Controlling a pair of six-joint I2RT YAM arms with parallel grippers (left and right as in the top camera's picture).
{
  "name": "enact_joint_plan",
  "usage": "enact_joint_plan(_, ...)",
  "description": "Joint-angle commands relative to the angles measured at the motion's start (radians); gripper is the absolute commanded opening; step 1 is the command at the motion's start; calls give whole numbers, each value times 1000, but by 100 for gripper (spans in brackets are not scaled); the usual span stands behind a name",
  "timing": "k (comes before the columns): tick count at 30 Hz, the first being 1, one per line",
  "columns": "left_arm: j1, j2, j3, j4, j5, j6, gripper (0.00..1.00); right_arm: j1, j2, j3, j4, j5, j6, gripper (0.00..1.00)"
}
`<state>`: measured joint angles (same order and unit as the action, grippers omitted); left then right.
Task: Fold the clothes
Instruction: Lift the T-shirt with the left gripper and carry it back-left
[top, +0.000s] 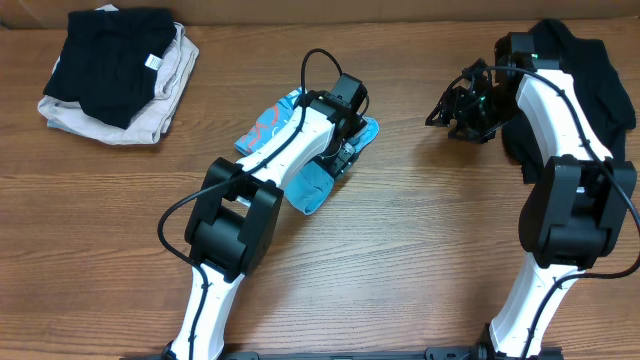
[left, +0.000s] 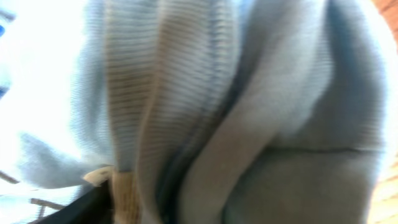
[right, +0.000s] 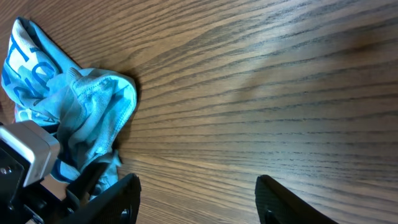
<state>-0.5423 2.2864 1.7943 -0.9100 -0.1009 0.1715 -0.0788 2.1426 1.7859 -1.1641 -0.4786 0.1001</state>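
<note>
Burying left hand, bunched blue T-shirt

Both arms are built in the same way: long white links with rounded edges, joined by bulky black joint housings. On the left arm the largest black housing sits at the elbow, and the wrist part is black too. The right arm has the same white and black pattern. Thin black cables run along both arms. The right gripper is all black, with what seems to be a small green light inside. Its fingers are flat and matte black.
</note>
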Motion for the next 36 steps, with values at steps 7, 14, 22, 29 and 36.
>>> enact_joint_plan(7, -2, 15, -51, 14, 41, -23, 10, -1, -37, 18, 6, 7, -8, 64)
enact_joint_plan(14, 7, 9, 8, -81, -26, -23, 4, -1, -37, 18, 6, 8, -8, 70)
enact_joint_plan(22, 39, 8, 385, -406, -189, -59, 4, -1, -37, 18, 7, 8, -8, 71)
enact_joint_plan(29, 111, 8, 750, -580, -206, -64, 4, -1, -37, 18, 7, 8, -8, 72)
enact_joint_plan(36, 217, 8, 980, -674, -317, -68, 4, -1, -37, 18, 2, 7, -8, 72)
